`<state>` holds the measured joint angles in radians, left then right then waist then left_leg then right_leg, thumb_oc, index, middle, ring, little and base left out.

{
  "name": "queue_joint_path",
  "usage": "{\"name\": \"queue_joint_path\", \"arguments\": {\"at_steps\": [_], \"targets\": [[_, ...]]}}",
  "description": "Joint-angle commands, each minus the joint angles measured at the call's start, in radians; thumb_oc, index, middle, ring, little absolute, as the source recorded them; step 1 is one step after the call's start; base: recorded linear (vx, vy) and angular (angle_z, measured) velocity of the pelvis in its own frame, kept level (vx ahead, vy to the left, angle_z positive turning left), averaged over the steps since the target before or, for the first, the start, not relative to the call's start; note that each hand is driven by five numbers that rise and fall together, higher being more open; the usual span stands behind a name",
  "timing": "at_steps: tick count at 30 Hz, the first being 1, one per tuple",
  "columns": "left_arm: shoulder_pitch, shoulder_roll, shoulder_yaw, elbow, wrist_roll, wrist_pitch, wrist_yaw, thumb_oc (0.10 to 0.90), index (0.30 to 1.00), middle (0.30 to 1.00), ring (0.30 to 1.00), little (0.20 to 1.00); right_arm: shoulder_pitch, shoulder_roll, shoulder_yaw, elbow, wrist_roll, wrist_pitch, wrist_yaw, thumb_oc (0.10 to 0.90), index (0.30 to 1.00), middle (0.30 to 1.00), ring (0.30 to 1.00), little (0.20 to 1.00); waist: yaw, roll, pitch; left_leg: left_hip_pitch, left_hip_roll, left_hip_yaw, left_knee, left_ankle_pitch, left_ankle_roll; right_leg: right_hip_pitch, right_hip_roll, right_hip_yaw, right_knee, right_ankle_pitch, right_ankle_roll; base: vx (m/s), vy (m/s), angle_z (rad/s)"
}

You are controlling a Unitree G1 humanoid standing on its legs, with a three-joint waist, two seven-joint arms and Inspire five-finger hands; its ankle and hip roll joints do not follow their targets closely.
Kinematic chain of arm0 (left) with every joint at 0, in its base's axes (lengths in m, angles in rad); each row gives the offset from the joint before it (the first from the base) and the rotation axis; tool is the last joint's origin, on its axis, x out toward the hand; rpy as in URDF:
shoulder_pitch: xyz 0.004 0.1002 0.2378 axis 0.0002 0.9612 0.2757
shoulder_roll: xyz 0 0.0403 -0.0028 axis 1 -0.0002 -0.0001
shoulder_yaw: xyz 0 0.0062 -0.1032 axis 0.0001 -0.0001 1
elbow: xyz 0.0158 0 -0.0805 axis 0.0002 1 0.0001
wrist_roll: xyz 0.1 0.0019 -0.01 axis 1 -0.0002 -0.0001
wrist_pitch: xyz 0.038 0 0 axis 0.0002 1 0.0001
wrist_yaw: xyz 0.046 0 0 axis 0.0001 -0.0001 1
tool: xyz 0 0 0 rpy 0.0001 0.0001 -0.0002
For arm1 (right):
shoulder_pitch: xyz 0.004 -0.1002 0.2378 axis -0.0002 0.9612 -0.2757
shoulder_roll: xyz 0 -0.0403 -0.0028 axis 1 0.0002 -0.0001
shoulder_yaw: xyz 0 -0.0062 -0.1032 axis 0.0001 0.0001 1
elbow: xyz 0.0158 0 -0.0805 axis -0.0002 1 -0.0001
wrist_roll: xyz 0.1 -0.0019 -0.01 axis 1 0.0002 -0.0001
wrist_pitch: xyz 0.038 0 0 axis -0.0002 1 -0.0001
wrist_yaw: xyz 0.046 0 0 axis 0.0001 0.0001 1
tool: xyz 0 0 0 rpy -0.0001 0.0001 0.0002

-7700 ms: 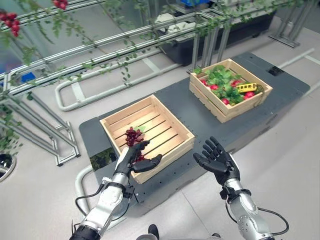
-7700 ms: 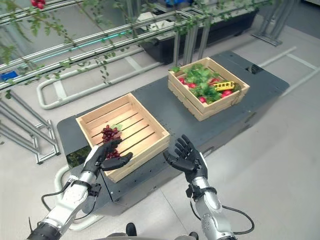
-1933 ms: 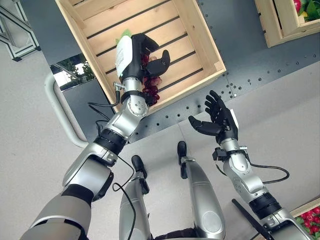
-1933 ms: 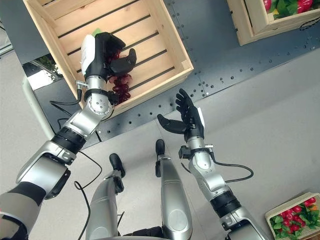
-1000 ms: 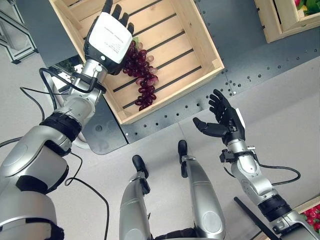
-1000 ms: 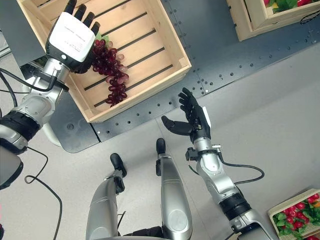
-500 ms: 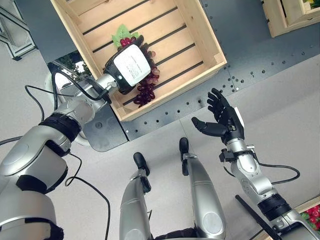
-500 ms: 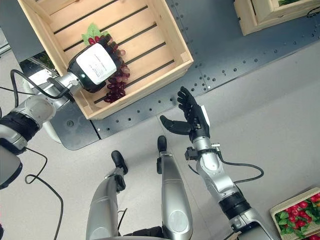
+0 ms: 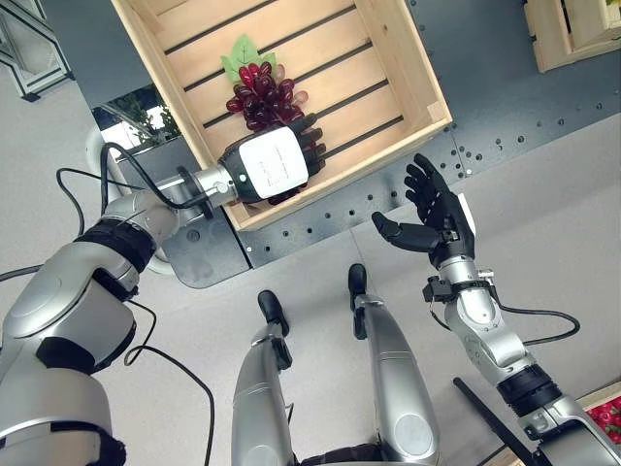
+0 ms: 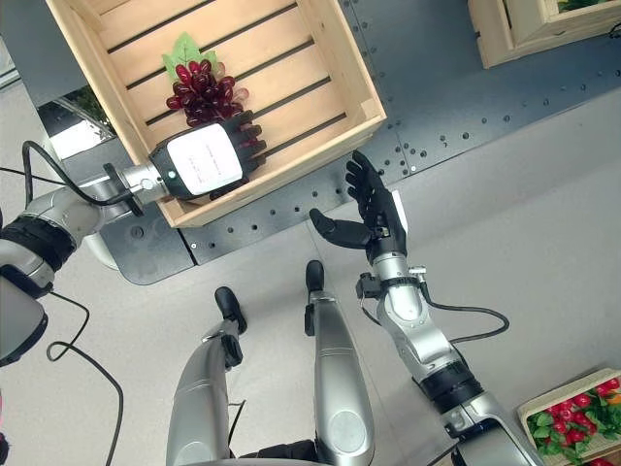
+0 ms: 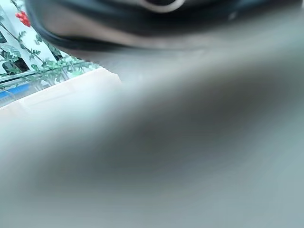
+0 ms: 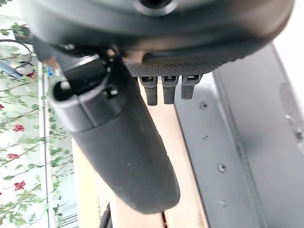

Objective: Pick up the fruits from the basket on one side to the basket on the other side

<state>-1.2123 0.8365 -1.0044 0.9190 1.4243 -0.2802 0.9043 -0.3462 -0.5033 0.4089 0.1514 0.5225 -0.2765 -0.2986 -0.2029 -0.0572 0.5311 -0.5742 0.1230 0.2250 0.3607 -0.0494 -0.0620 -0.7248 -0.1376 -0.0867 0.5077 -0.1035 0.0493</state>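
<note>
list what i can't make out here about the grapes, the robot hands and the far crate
- Left robot hand: its back faces the head camera, so whether its fingers touch the grape bunch is hidden.
- Grape bunch: its lower end is covered by that hand.
- Left wrist view: blurred, contact unreadable; a pale crate wall shows.
- Second wooden crate: cut off by the edge, contents mostly out of frame.
- Right robot hand: open, nothing hidden.

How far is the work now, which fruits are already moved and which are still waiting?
Done: one bunch of grapes lies in the near wooden crate. In hand: nothing clearly; the left hand lies over the bunch's lower end, fingers spread, and the right hand is open over the floor. Left: the other crate at the upper right edge has more fruit.
</note>
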Motion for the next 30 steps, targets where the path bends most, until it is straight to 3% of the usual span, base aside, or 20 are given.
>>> {"name": "queue_joint_path", "arguments": {"at_steps": [1,5,10,15,16,17,18,23,30], "targets": [[-0.029,0.006,0.051,-0.048,-0.032,0.008,-0.016,0.8,0.9,0.9,0.9,0.9,-0.033,-0.02,-0.038,-0.1,-0.001,-0.082,-0.028,0.8,0.9,0.9,0.9,0.9,-0.005,0.001,-0.011,-0.043,-0.008,0.035,0.068,-0.036,0.036,0.059,0.035,-0.008,-0.074,0.036,0.005,0.0,0.0,0.0],[-0.031,0.005,0.042,-0.042,-0.08,0.097,-0.144,0.8,0.9,0.9,0.9,0.9,-0.049,-0.021,-0.038,-0.101,0.006,-0.082,-0.035,0.8,0.9,0.9,0.9,0.9,-0.004,0.0,-0.011,-0.047,-0.007,0.035,0.064,-0.035,0.035,0.055,0.033,-0.01,-0.078,0.038,0.007,0.0,0.0,0.0],[-0.038,0.012,0.049,-0.019,-0.171,0.257,-0.326,0.8,0.9,0.9,0.9,0.9,-0.04,-0.027,-0.047,-0.119,0.004,-0.099,-0.031,0.8,0.9,0.9,0.9,0.9,-0.005,-0.003,-0.011,-0.058,-0.007,0.034,0.063,-0.03,0.033,0.046,0.033,-0.008,-0.085,0.046,0.01,0.0,-0.001,0.01],[-0.038,-0.004,0.052,-0.006,-0.188,0.25,-0.372,0.8,0.9,0.9,0.9,0.9,-0.036,-0.02,-0.057,-0.136,-0.013,-0.107,-0.032,0.8,0.9,0.9,0.9,0.9,-0.007,-0.009,-0.011,-0.065,-0.008,0.034,0.057,-0.026,0.029,0.041,0.036,-0.009,-0.094,0.05,0.012,0.0,0.0,0.0],[-0.038,-0.008,0.053,-0.008,-0.192,0.247,-0.379,0.756,0.834,0.834,0.834,0.834,-0.035,-0.018,-0.059,-0.138,-0.016,-0.111,-0.033,0.8,0.9,0.9,0.9,0.9,-0.007,-0.012,-0.011,-0.066,-0.008,0.033,0.055,-0.026,0.029,0.041,0.036,-0.01,-0.096,0.051,0.012,0.0,0.0,0.0],[-0.037,-0.01,0.052,-0.009,-0.192,0.245,-0.381,0.62,0.629,0.629,0.629,0.629,-0.035,-0.017,-0.059,-0.14,-0.018,-0.111,-0.034,0.8,0.9,0.9,0.9,0.9,-0.007,-0.013,-0.011,-0.066,-0.008,0.033,0.054,-0.025,0.029,0.041,0.037,-0.01,-0.097,0.051,0.012,0.0,0.0,0.0],[-0.036,-0.022,0.053,-0.013,-0.181,0.24,-0.396,0.4,0.3,0.3,0.3,0.3,-0.041,-0.014,-0.061,-0.148,-0.023,-0.105,-0.042,0.8,0.9,0.9,0.9,0.9,-0.006,-0.015,-0.011,-0.065,-0.009,0.033,0.049,-0.024,0.03,0.042,0.037,-0.011,-0.102,0.053,0.013,0.0,0.0,0.0],[-0.044,-0.039,0.041,-0.013,-0.181,0.217,-0.422,0.4,0.3,0.3,0.3,0.3,-0.073,-0.008,-0.052,-0.153,-0.035,-0.102,-0.068,0.8,0.9,0.9,0.9,0.9,-0.004,-0.018,-0.011,-0.062,-0.011,0.035,0.041,-0.023,0.03,0.045,0.04,-0.011,-0.114,0.057,0.015,0.0,0.0,0.0],[-0.068,-0.036,0.042,-0.005,-0.176,0.154,-0.352,0.4,0.3,0.3,0.3,0.3,-0.086,-0.01,-0.058,-0.161,-0.028,-0.103,-0.061,0.8,0.9,0.9,0.9,0.9,-0.004,-0.019,-0.011,-0.06,-0.01,0.038,0.043,-0.024,0.03,0.05,0.04,-0.012,-0.118,0.06,0.016,0.0,0.0,0.0]]}}
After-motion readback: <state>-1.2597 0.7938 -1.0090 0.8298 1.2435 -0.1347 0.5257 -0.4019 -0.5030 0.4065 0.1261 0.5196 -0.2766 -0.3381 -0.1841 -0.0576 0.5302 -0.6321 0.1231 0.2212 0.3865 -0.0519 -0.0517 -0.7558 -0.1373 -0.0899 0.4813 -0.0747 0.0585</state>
